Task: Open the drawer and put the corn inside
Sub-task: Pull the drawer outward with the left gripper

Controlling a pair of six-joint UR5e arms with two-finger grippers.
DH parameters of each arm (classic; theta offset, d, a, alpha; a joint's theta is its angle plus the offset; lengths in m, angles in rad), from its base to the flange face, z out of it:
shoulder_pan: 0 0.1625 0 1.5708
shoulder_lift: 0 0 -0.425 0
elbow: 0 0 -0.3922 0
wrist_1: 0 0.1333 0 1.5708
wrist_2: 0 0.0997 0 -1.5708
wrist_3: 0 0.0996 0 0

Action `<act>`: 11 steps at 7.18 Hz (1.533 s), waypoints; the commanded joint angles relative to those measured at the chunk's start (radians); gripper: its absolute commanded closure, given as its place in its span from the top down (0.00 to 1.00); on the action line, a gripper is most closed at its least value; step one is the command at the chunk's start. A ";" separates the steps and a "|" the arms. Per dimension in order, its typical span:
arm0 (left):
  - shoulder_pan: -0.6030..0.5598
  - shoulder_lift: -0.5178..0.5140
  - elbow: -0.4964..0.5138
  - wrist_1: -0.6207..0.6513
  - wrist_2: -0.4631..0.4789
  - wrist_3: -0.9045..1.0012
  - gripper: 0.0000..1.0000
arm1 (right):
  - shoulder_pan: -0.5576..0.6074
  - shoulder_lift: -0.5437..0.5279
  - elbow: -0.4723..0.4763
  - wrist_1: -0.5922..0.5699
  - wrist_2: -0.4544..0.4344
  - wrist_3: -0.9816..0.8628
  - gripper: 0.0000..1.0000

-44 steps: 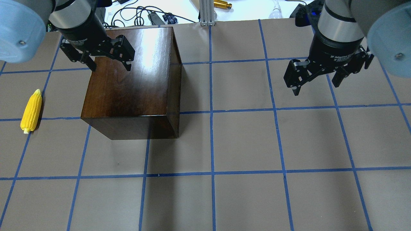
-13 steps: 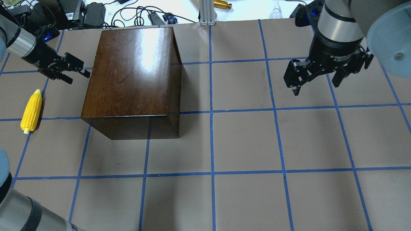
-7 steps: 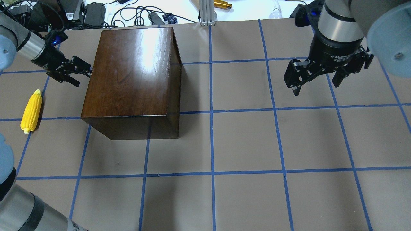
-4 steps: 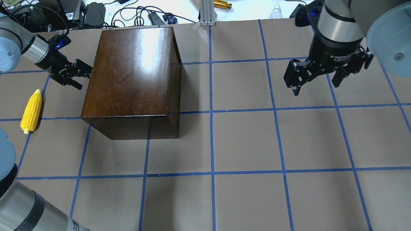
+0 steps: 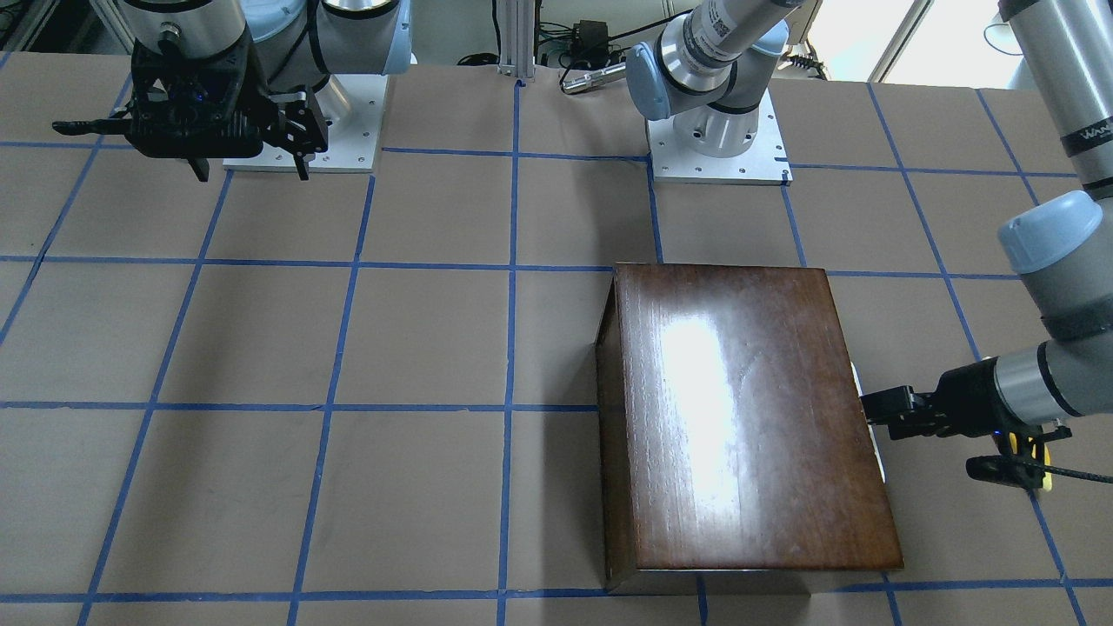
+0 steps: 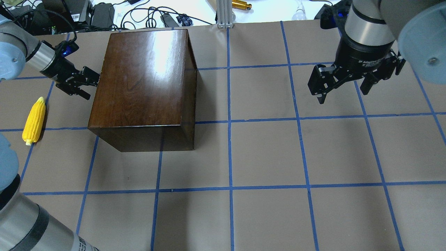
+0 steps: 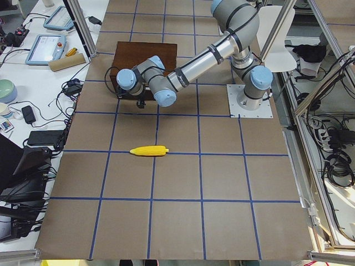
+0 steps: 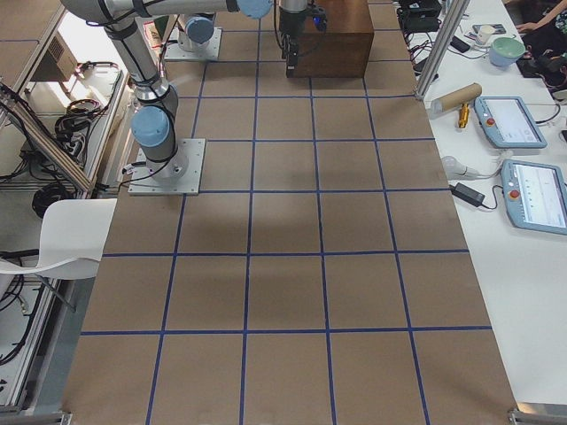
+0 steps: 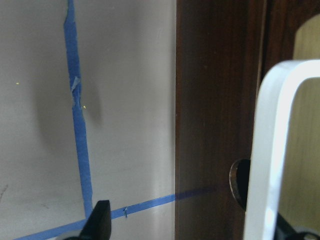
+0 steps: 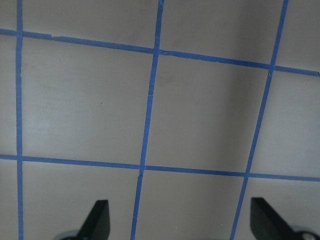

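One corn [image 6: 33,120] lies nearest the robot, flat on the brown tabletop [image 6: 264,153] at the robot's left. Its whitish stub end points back toward the robot, and it rests along a line of blue tape [image 6: 230,157]. It is near the box [image 6: 143,80] but clearly apart from it. The box, dark glossy wood, stands on the tabletop just beyond the corn and further in toward the middle. The drawer [image 9: 217,100] sits in the box face that turns to the robot's left. Only its dark front shows, close up in the left wrist view, and I cannot tell from there whether it is flush. On that face a pale arched strip [image 9: 272,150] stands out, with a small round knob [image 9: 239,182] at its edge. The left gripper [image 6: 91,85] comes down steeply at this face with its fingers [image 9: 100,222] spread and the pale strip between them. Its tips are right at the wood, though I cannot tell whether they touch it. Across on the robot's right, about as far out, the right gripper [image 6: 342,96] hangs above the tape grid. It points down with its fingers spread wide, grasps nothing and is well apart from the box. Farthest off, past the tabletop's far edge, lie black cables [image 6: 146,15] and an aluminium post [image 6: 224,14].
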 commanded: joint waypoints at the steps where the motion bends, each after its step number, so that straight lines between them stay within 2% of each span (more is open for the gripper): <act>1: 0.007 -0.004 0.004 0.001 0.004 0.004 1.00 | 0.000 0.001 0.000 0.000 0.001 0.001 1.00; 3: 0.056 -0.006 0.013 0.003 0.010 0.006 1.00 | 0.000 0.001 0.000 0.000 -0.001 0.001 1.00; 11: 0.135 -0.006 0.018 0.003 0.011 0.007 1.00 | 0.000 0.001 0.000 0.000 -0.001 -0.001 1.00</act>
